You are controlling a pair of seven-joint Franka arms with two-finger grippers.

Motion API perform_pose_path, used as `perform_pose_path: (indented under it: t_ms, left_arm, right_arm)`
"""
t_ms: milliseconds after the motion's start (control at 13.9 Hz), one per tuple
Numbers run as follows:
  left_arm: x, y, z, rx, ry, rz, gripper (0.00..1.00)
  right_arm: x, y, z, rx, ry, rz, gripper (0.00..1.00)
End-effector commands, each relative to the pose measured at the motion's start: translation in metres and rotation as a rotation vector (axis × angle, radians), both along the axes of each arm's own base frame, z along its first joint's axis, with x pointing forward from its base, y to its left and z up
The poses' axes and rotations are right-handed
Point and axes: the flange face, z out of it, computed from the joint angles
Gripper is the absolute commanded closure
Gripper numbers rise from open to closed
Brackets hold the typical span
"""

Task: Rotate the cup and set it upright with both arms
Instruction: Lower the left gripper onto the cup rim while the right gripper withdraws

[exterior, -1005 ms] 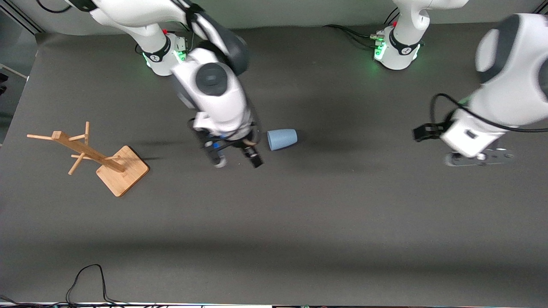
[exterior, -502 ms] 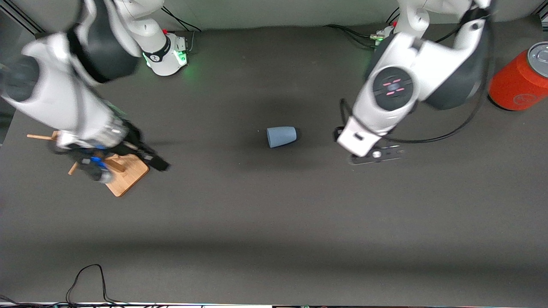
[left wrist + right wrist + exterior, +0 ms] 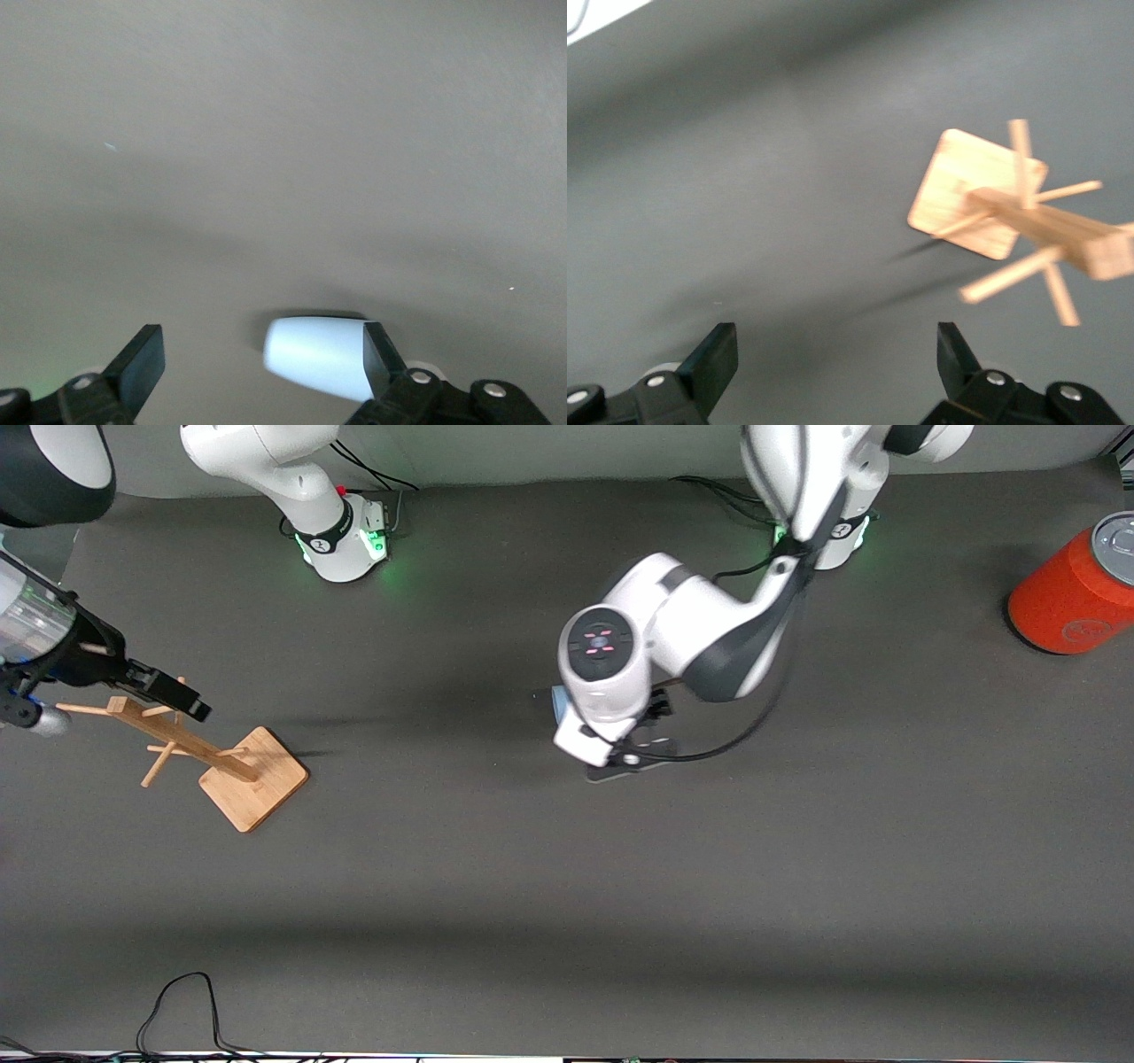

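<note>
The light-blue cup (image 3: 314, 354) lies on its side on the dark mat, well below my left gripper's open fingers. In the front view only a sliver of the cup (image 3: 556, 701) shows under the left wrist. My left gripper (image 3: 633, 744) hangs high over the cup; it also shows in the left wrist view (image 3: 261, 363). My right gripper (image 3: 115, 704) is open and empty over the wooden rack's pegs, at the right arm's end of the table. It also shows in the right wrist view (image 3: 837, 363).
A wooden peg rack (image 3: 221, 757) with a square base stands at the right arm's end; it also shows in the right wrist view (image 3: 1010, 208). A large orange can (image 3: 1076, 593) lies at the left arm's end. A black cable (image 3: 177, 1001) lies near the front edge.
My left arm has swung in from its end of the table to hang over the cup. My right arm has drawn away from the cup to over the rack. The cup has not moved.
</note>
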Motion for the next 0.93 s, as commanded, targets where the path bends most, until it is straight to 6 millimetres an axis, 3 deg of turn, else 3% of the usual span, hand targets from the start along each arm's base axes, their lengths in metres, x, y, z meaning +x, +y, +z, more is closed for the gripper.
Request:
perform_pose_path:
  t_ms: [0,144,287,431,574,861]
  left_arm:
    - [-0.025,-0.057,-0.035,0.073,-0.084,-0.023,0.0]
    - [-0.061,-0.096,-0.065,0.132,-0.129,-0.118,0.0]
    - [-0.09,-0.117,-0.093,0.203,-0.16,-0.208,0.0]
    - [-0.11,-0.127,-0.12,0.245,-0.144,-0.294,0.01]
    - [-0.131,-0.134,-0.145,0.307,-0.121,-0.443,0.03]
    - [-0.131,-0.121,-0.16,0.386,-0.017,-0.695,0.05]
  right_arm:
    - [-0.025,-0.001,-0.003,-0.028,-0.007,0.045,0.0]
    - [-0.03,-0.011,-0.012,-0.02,0.01,0.032,0.0]
    - [-0.034,-0.017,-0.019,-0.014,0.018,0.025,0.0]
    - [-0.035,-0.029,-0.02,-0.009,0.005,0.047,0.0]
    - [-0.033,-0.029,-0.021,-0.014,-0.01,0.082,0.0]
    - [-0.026,-0.011,-0.026,-0.105,-0.019,0.143,0.0]
